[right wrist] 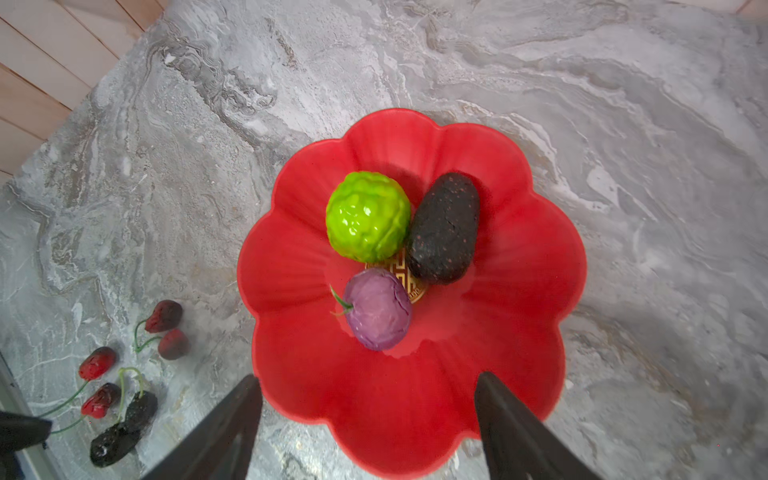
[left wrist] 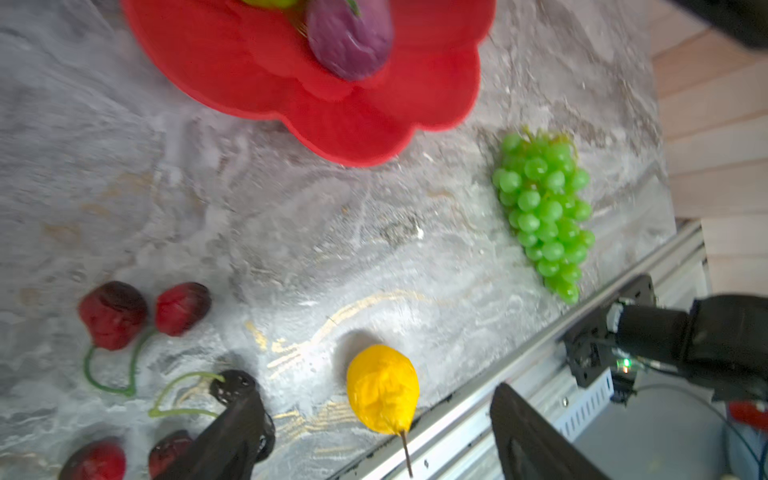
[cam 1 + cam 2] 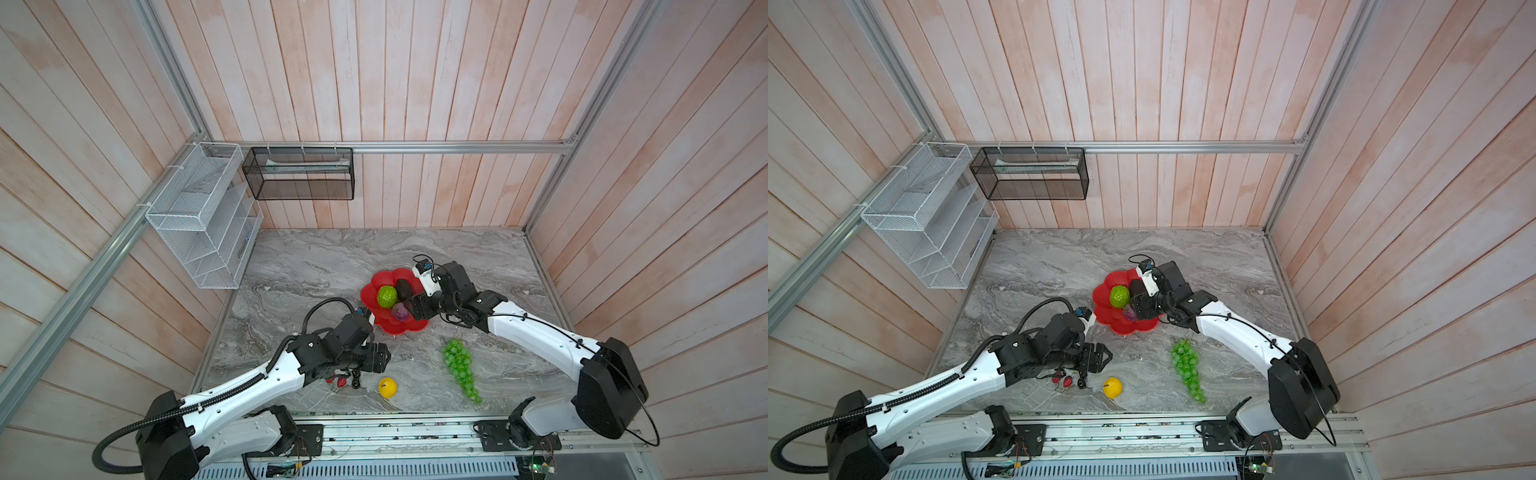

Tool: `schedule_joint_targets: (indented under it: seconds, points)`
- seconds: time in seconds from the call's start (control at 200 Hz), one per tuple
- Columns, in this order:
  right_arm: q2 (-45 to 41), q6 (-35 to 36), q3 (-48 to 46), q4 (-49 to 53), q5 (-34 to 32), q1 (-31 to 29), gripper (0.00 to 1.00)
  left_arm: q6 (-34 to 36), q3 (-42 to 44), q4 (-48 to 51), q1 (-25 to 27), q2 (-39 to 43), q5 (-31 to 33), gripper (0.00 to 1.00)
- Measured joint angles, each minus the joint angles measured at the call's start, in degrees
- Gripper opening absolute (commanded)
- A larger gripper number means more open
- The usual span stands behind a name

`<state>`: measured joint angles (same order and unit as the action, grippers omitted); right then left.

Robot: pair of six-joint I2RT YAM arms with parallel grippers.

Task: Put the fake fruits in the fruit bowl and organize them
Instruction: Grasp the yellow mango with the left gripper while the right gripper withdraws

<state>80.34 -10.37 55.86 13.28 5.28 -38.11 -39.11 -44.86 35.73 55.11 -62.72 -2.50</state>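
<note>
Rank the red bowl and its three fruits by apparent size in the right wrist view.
1. Red bowl.
2. Bumpy green ball and dark avocado, too alike to rank.
3. Purple fruit, slightly smaller.

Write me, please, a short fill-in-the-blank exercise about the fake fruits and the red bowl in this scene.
The glossy red scalloped bowl holds ___ fruits.
The purple round plastic fruit partly covers the bowl's round ___ emblem.
The translucent green grape bunch lies ___ the bowl (inside/outside).
The right gripper hangs above the bowl with jaws ___.
Missing words: three; gold; outside; open.
</note>
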Motion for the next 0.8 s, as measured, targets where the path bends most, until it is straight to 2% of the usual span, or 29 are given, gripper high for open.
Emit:
schedule_joint_targets:
  seconds: [0.18, 0.395, 0.505, 0.56, 0.8]
  points:
    - [-6.0, -3.1, -8.5, -4.7, -4.0, 0.2, 0.79, -1.0, -0.2, 0.9, 8.2, -4.7, 1.9, 0.88]
    - [-7.0, -4.7, -10.2, -8.4, -5.7, 1.5, 0.78, -1.9, -2.1, 2.0, 15.8, -12.9, 3.3, 0.88]
    - [-7.0, -5.1, -10.3, -9.7, -5.6, 1.7, 0.78, -1.9, -3.3, 2.5, 16.3, -16.1, 5.1, 0.88]
    - [-7.0, -5.3, -10.6, -10.3, -5.4, 1.7, 0.78, -1.8, -3.4, 2.4, 16.1, -17.0, 5.9, 0.85]
    - [-9.1, -7.1, -14.6, -11.6, -5.2, 1.7, 0.77, 0.1, -3.5, 2.2, 13.7, -20.2, 6.6, 0.81]
